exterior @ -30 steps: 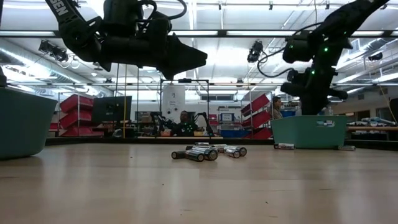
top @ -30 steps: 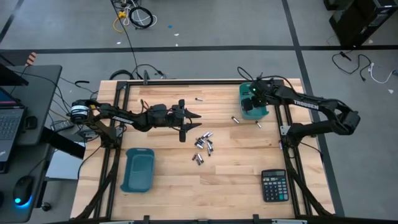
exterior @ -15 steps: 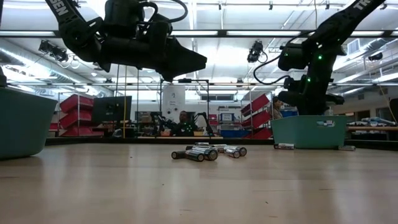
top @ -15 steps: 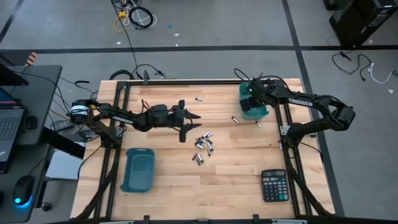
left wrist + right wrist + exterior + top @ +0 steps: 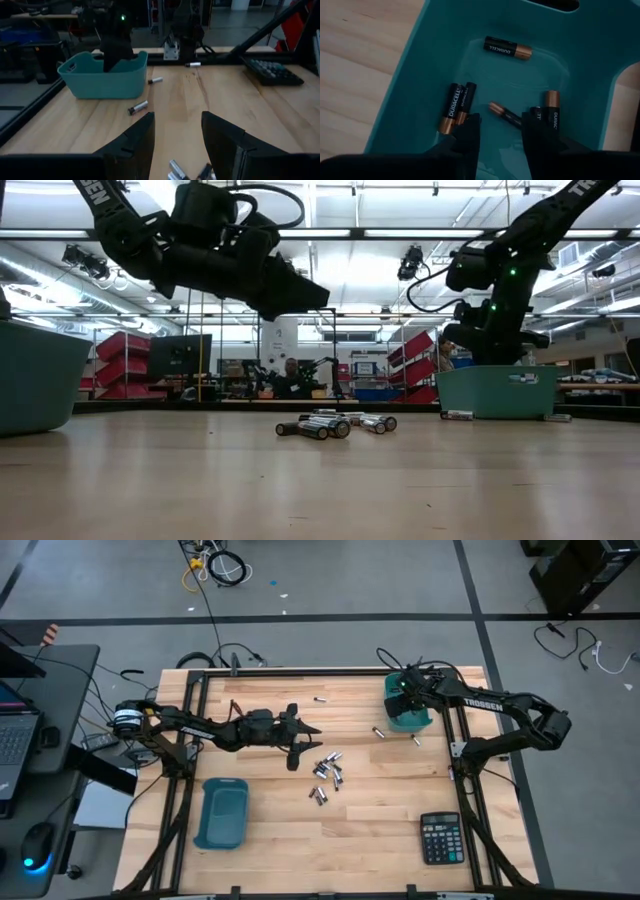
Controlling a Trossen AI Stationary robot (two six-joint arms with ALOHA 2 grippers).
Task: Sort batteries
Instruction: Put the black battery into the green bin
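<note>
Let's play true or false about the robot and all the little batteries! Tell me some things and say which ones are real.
1. The right gripper is above the teal bin at the table's far right, and nothing is between its fingers. True.
2. That bin has no batteries in it. False: several batteries lie inside.
3. A pile of batteries lies in the middle of the table. True.
4. The calculator sits inside the near-left bin. False: it lies on the table near the right corner.
5. The left gripper is open. True.
</note>
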